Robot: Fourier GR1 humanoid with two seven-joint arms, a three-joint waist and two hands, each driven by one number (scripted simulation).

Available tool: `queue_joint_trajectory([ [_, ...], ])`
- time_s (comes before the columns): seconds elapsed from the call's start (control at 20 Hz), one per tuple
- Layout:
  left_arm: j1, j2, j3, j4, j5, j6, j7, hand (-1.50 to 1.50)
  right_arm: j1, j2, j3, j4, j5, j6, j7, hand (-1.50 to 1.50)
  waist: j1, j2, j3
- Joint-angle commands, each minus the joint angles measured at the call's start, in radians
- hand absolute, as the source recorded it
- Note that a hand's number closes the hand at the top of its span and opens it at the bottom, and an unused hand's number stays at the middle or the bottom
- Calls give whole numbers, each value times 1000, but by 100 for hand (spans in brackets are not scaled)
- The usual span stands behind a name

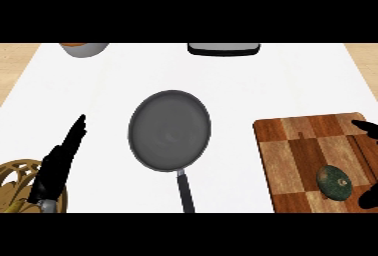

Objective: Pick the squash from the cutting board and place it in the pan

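A dark green, round squash (336,182) lies on the wooden cutting board (295,150) at the right, near the middle of its width. My right hand (364,127) comes in at the right edge; one black part shows beyond the squash and another in front of it, neither touching it, and the hand is open. The grey pan (170,131) sits in the middle of the white counter with nothing in it, its dark handle (185,192) pointing toward me. At the lower left, my left hand (60,159) rests open with straight fingers pointing away.
A golden wire basket (13,182) stands at the lower left corner, partly behind my left hand. A white bowl with an orange inside (85,48) is at the back left. A dark flat tray (224,48) lies at the back centre.
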Motion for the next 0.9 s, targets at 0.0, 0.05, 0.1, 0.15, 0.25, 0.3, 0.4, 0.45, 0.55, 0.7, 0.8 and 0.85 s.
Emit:
queue_joint_trajectory([
  [0.0,100,12,4,-81,-23,-2,-19,0,-40,29,34,87,33,66,31,-150,9,-1,0],
  [0.05,-11,-16,15,25,-15,-22,-19,0,-72,68,57,111,53,66,33,-150,1,1,0],
  [0.1,21,-7,24,-38,1,-44,15,0,-107,67,28,84,26,83,92,-150,1,0,0],
  [0.15,96,-12,10,-37,-23,-24,-45,0,-101,109,79,3,35,22,162,-150,3,-1,0],
  [0.25,-2,-27,6,-45,-43,-13,54,0,-99,98,83,64,55,59,135,-150,-1,0,0],
  [0.3,-1,-40,-10,-71,-64,8,62,0,-128,103,99,44,37,54,196,-150,1,-1,0],
  [0.4,-3,-32,16,1,-45,-26,14,0,-116,93,100,110,89,67,131,-150,-1,1,0],
  [0.45,-12,-48,7,-21,-53,-9,39,0,-63,100,120,80,107,46,134,-150,-6,-1,0],
  [0.55,7,-18,45,-53,-32,-36,42,0,-13,94,125,60,137,50,107,-150,-7,-2,0],
  [0.7,38,-33,50,31,-32,-61,-61,0,-92,113,123,138,134,70,137,-150,0,1,0],
  [0.8,54,-18,60,-44,-37,-69,-1,0,-53,115,113,94,139,77,148,-150,-3,-1,0],
  [0.85,45,-44,34,-71,-54,-53,44,0,-14,98,86,76,110,96,132,-150,-7,-2,0],
])
